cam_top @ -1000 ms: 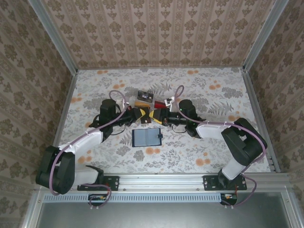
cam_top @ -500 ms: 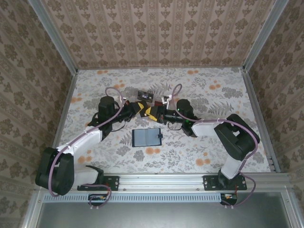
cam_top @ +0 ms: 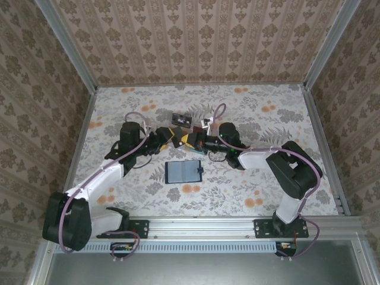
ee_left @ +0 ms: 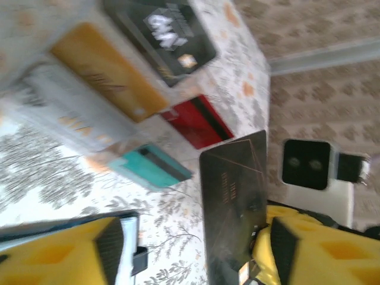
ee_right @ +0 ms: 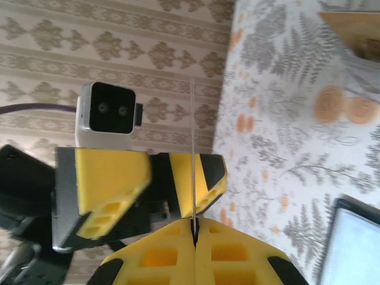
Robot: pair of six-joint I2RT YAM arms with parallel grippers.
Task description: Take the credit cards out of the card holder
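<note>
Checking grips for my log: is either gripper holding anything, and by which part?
The right gripper pinches the dark card by one end, at its fingertips. The left gripper is open, holding nothing.

Navy card holder [cam_top: 183, 171], black card [ee_left: 160, 35], gold card [ee_left: 104, 71], red card [ee_left: 196, 122], teal card [ee_left: 151, 169], dark brown card [ee_left: 233, 196], yellow fingers [ee_right: 148, 261]

The top external camera sits high behind the arm bases at 6 o'clock, looking down toward 12 over the whole table [cam_top: 279, 113]. The wrist cameras are very close and face each other across the dark card [ee_left: 231, 202], which the left sees flat-on and the right edge-on.
</note>
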